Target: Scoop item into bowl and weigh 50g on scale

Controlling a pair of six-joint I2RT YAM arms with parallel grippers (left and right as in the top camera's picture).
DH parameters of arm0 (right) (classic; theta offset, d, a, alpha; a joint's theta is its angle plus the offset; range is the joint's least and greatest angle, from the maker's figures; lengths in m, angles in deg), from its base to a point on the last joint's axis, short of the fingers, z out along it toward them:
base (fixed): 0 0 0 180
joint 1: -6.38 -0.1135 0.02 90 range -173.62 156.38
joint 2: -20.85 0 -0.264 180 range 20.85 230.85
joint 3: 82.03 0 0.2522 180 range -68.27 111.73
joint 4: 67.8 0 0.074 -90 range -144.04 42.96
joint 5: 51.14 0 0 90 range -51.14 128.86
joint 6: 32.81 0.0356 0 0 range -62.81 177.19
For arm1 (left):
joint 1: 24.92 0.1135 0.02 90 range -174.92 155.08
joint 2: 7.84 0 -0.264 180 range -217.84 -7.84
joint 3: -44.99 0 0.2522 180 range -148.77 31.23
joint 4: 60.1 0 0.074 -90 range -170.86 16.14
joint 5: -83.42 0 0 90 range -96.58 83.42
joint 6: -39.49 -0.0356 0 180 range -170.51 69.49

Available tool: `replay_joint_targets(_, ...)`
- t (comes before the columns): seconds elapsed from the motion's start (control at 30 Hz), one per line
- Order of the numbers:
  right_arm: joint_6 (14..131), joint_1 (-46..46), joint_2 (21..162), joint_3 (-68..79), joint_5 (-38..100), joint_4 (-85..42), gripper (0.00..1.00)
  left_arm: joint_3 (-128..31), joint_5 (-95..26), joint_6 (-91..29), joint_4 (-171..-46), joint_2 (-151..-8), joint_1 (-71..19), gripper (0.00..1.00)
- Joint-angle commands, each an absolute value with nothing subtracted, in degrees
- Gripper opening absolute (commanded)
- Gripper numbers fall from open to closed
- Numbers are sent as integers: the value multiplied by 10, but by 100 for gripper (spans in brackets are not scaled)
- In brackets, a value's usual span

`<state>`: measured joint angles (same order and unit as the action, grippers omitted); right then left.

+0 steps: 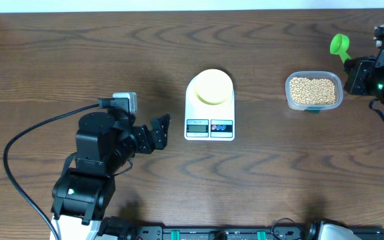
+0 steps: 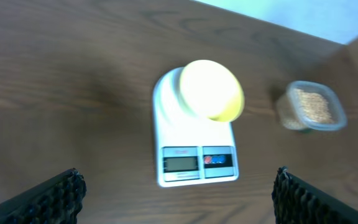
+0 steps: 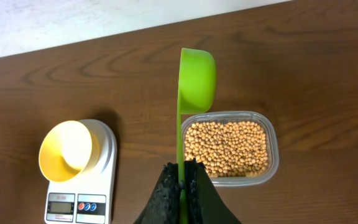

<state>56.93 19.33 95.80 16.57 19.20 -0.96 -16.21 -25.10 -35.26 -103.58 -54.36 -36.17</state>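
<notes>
The white scale (image 1: 193,110) stands mid-table with the pale yellow bowl (image 1: 213,87) on its platform; the bowl looks empty. The tan beans (image 1: 313,90) fill a clear tub to the right of the scale. My right gripper (image 1: 357,72) hovers just right of the tub, shut on the handle of a green scoop (image 1: 339,45). In the right wrist view the scoop (image 3: 196,78) stands empty above the beans (image 3: 229,148), with the gripper (image 3: 183,168) clamped on its handle. My left gripper (image 1: 160,133) is open and empty, left of the scale (image 2: 166,118), facing the bowl (image 2: 211,89).
The clear plastic tub (image 1: 289,100) sits about a hand's width right of the scale. A black cable (image 1: 25,133) loops over the table beside the left arm. The far table edge meets a white surface along the top.
</notes>
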Motion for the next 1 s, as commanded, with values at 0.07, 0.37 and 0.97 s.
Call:
replay_joint_targets(0.07, 562, 195, 959, 162, 192, -5, 1, -166, -330, -349, -1012, -544, -359, 98)
replay_joint_targets(0.37, 563, 195, 959, 162, 176, -9, 1, -166, -332, -260, -1008, -544, -359, 98)
replay_joint_targets(0.97, 587, 194, 958, 162, 113, -3, 1, -166, -330, -269, -1081, -636, -379, 11)
